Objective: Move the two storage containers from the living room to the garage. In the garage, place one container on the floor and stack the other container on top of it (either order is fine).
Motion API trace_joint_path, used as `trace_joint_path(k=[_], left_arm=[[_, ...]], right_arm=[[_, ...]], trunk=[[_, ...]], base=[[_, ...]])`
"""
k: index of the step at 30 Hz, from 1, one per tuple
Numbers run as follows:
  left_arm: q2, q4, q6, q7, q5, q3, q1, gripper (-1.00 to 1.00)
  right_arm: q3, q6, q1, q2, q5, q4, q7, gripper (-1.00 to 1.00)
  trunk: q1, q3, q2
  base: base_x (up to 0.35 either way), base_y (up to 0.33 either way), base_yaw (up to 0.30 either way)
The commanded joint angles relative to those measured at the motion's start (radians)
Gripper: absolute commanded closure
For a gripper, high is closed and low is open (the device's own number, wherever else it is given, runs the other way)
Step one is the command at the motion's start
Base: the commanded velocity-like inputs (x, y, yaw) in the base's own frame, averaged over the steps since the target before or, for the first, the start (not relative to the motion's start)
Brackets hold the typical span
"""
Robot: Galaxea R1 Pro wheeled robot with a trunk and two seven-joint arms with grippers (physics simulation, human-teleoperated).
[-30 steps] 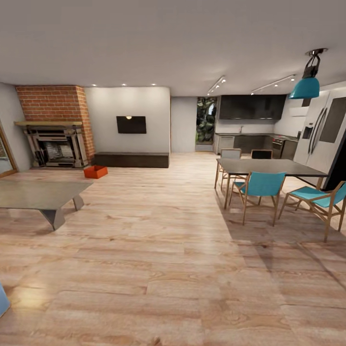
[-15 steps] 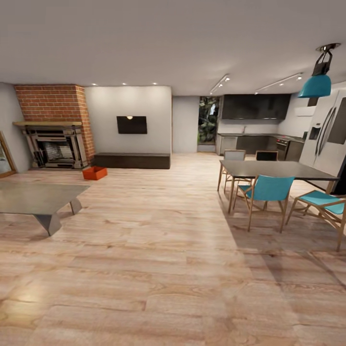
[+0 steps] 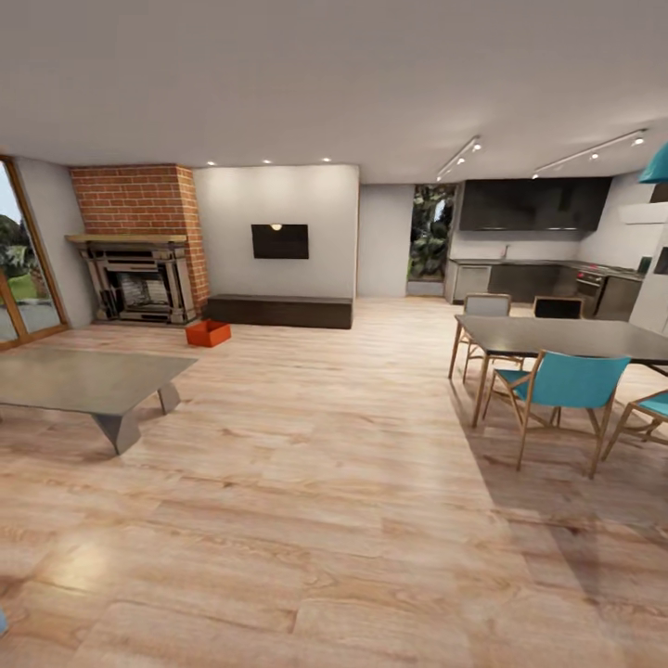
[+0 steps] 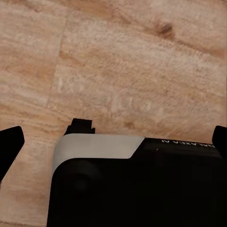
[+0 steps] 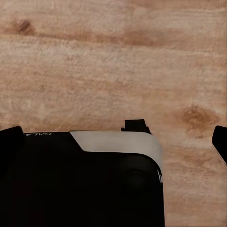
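Observation:
One orange-red open-topped storage container (image 3: 208, 333) sits on the living room's light wood plank floor (image 3: 315, 482), far off in the head view, between the brick fireplace (image 3: 139, 278) and the long dark low cabinet (image 3: 278, 311). In the left wrist view, my left gripper (image 4: 115, 141) is open, its dark fingertips (image 4: 9, 147) spread wide over bare planks and part of my own black-and-white body. In the right wrist view, my right gripper (image 5: 115, 140) is open in the same way, with nothing between its fingers (image 5: 9, 142). The garage is out of view.
A low grey table (image 3: 88, 380) stands at the left. A dark dining table (image 3: 566, 336) with blue chairs (image 3: 568, 382) stands at the right, and a kitchen lies behind it. A glass door (image 3: 19, 278) is at the far left. A wall TV (image 3: 279, 241) hangs above the cabinet.
The whole head view has shifted: the camera has turned left, so the room's things sit further right and the glass door has come into view. The container has not moved on the floor.

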Motion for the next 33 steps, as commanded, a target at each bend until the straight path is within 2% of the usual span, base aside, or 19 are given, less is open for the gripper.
trace_joint_path(k=[1, 33], left_arm=[[0.0, 0.0, -0.001, -0.003, 0.008, 0.006, -0.001, -1.0], [0.0, 0.0, -0.001, -0.003, 0.009, 0.006, -0.001, -1.0]], right_arm=[[0.008, -0.005, -0.001, 0.001, -0.01, 0.003, 0.004, -1.0], [0.008, -0.005, -0.001, -0.001, -0.011, 0.003, 0.003, -1.0]], trunk=[[0.001, -0.001, -0.001], [0.001, -0.001, -0.001]], base=[[0.327, 0.0, 0.009], [0.327, 0.0, 0.001]])
